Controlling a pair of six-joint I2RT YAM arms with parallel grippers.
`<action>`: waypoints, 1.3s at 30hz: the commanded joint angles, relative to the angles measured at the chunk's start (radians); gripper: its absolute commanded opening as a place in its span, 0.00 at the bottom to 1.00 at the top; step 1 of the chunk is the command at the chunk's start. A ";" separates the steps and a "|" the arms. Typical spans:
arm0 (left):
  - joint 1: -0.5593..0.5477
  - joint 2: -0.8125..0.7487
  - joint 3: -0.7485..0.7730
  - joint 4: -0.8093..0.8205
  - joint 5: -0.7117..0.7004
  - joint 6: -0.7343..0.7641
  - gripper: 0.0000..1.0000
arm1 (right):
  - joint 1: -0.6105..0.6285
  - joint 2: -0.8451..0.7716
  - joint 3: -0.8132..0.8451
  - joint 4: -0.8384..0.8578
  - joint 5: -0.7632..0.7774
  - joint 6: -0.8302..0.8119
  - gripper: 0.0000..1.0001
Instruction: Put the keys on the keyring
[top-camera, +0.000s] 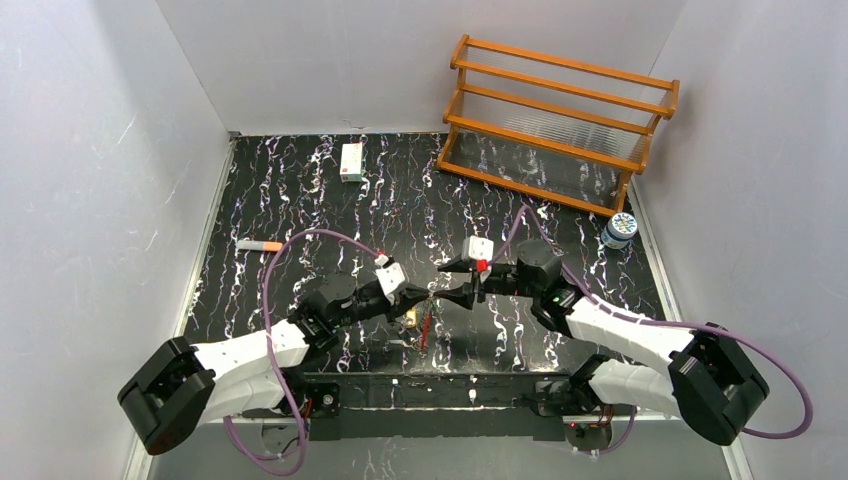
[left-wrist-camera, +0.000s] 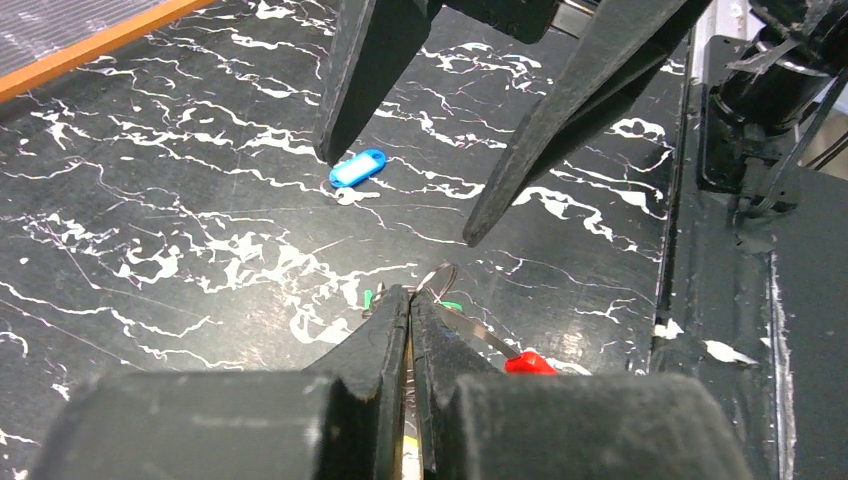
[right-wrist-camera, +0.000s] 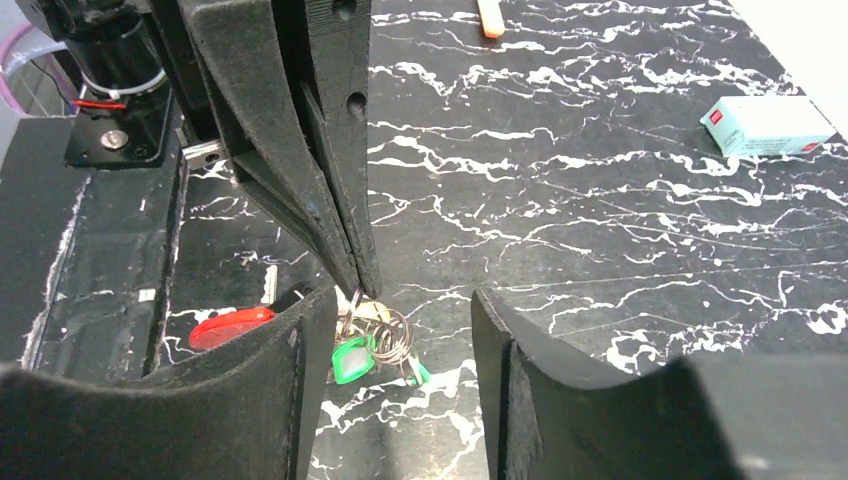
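My left gripper (left-wrist-camera: 410, 300) is shut on the keyring (right-wrist-camera: 395, 335), a bunch of thin wire coils that hangs just below its fingertips (right-wrist-camera: 345, 240). A key with a green tag (right-wrist-camera: 352, 358) hangs among the coils, and a red plastic piece (right-wrist-camera: 230, 327) sits beside it. The key with the blue tag (left-wrist-camera: 357, 168) lies flat on the table, beyond the ring. My right gripper (right-wrist-camera: 400, 300) is open, with one finger on each side of the ring and touching nothing. In the top view both grippers meet near the table's front middle, at the keyring (top-camera: 424, 322).
A wooden rack (top-camera: 560, 120) stands at the back right, with a small patterned bottle (top-camera: 620, 230) beside it. A white box (top-camera: 351, 161) lies at the back middle. An orange-tipped marker (top-camera: 259, 245) lies at the left. The black base plate (top-camera: 440, 390) runs along the near edge.
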 joint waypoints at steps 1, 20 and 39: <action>-0.003 -0.001 0.087 -0.149 -0.005 0.097 0.00 | -0.003 0.009 0.118 -0.262 -0.017 -0.154 0.54; -0.010 0.044 0.164 -0.278 0.001 0.167 0.00 | -0.004 0.182 0.249 -0.365 -0.093 -0.053 0.46; -0.018 0.041 0.163 -0.277 0.005 0.168 0.00 | -0.004 0.232 0.298 -0.442 -0.083 -0.101 0.13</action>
